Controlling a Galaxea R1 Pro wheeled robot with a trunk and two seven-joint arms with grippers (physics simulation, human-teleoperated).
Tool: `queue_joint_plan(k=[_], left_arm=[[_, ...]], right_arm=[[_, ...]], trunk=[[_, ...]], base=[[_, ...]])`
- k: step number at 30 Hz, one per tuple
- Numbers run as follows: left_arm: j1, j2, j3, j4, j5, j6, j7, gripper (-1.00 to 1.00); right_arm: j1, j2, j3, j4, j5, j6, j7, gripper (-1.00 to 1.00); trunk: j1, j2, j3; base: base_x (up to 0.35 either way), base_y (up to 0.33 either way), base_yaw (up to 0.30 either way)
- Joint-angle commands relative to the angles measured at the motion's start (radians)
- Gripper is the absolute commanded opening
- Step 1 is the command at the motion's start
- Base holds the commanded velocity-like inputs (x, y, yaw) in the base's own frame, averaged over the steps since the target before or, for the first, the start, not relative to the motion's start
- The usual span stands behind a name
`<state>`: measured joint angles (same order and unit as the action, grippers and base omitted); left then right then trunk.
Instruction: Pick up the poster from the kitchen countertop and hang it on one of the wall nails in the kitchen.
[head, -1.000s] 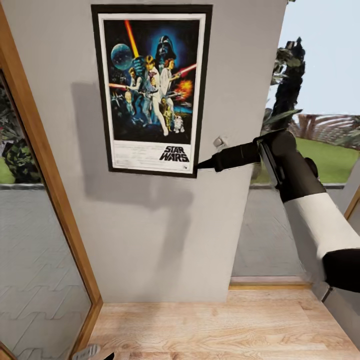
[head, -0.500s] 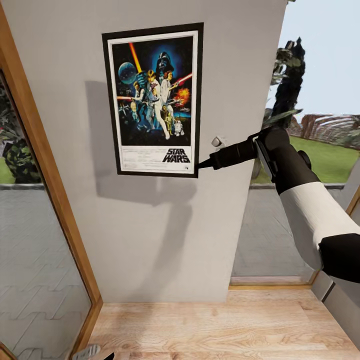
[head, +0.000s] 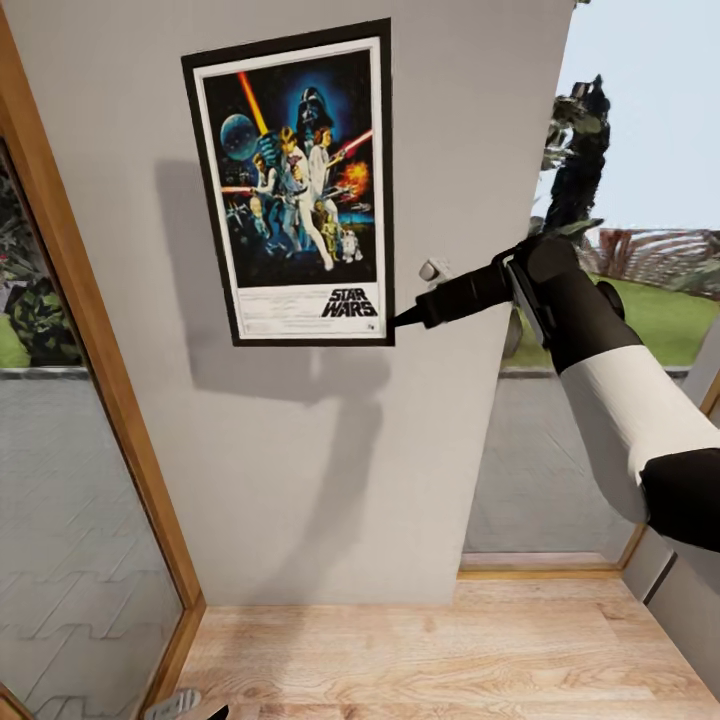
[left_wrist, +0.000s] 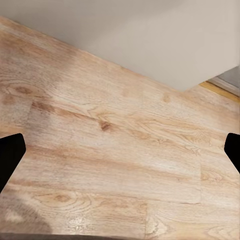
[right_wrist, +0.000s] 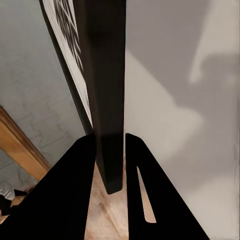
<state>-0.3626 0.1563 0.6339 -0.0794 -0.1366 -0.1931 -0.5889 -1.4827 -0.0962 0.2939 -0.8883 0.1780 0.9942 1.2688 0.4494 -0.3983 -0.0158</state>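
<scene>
The poster (head: 292, 185) sits higher against the grey wall (head: 300, 470) than half a second ago, tilted slightly. The right gripper (head: 400, 320) is clamped on its lower right corner; left gripper (left_wrist: 120, 150) fingers stand wide apart.

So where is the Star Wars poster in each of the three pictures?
Head view: the poster is up on the grey wall, upper left of middle, its lower right corner pinched by the right claw.
Left wrist view: not in it; just wooden floor and wall.
Right wrist view: seen edge-on, a dark strip running down the middle between the claw's fingers.
Shared landmark: the grey wall.
</scene>
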Motion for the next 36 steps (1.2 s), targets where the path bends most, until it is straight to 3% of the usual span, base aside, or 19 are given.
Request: queue_joint_plan(k=[1,5,16,21,28,31,36], left_arm=[[-0.001,0.0,0.007,0.001,-0.011,-0.006,-0.002,1.0],[-0.001,0.0,0.007,0.001,-0.011,-0.006,-0.002,1.0],[-0.001,0.0,0.007,0.001,-0.011,-0.006,-0.002,1.0],[-0.001,0.0,0.007,0.001,-0.011,-0.006,-0.002,1.0],[-0.001,0.0,0.007,0.001,-0.011,-0.006,-0.002,1.0],[-0.001,0.0,0.007,0.001,-0.011,-0.006,-0.002,1.0],[-0.001,0.0,0.007,0.001,-0.011,-0.006,-0.002,1.0]], right_arm=[[-0.007,0.0,0.01,0.005,0.011,0.007,0.01,-1.0],[-0.033,-0.002,0.037,0.021,0.02,0.007,0.011,-1.0],[-0.042,-0.007,0.039,0.026,0.009,0.006,0.015,-1.0],[-0.038,-0.011,0.011,0.03,0.008,0.003,0.067,-1.0],[-0.032,-0.012,-0.008,0.035,0.008,-0.001,0.08,-1.0],[-0.021,-0.011,-0.048,0.038,0.008,-0.001,0.081,-1.0],[-0.007,-0.011,-0.069,0.04,0.008,-0.002,0.081,-1.0]], trunk=[[0.001,-0.002,-0.002],[0.001,-0.002,-0.002],[0.001,-0.002,-0.002],[0.001,-0.002,-0.002],[0.001,-0.002,-0.002],[0.001,-0.002,-0.002],[0.001,-0.002,-0.002]], base=[[0.0,0.0,0.0],[0.0,0.0,0.0],[0.0,0.0,0.0],[0.0,0.0,0.0],[0.0,0.0,0.0],[0.0,0.0,0.0],[0.0,0.0,0.0]])
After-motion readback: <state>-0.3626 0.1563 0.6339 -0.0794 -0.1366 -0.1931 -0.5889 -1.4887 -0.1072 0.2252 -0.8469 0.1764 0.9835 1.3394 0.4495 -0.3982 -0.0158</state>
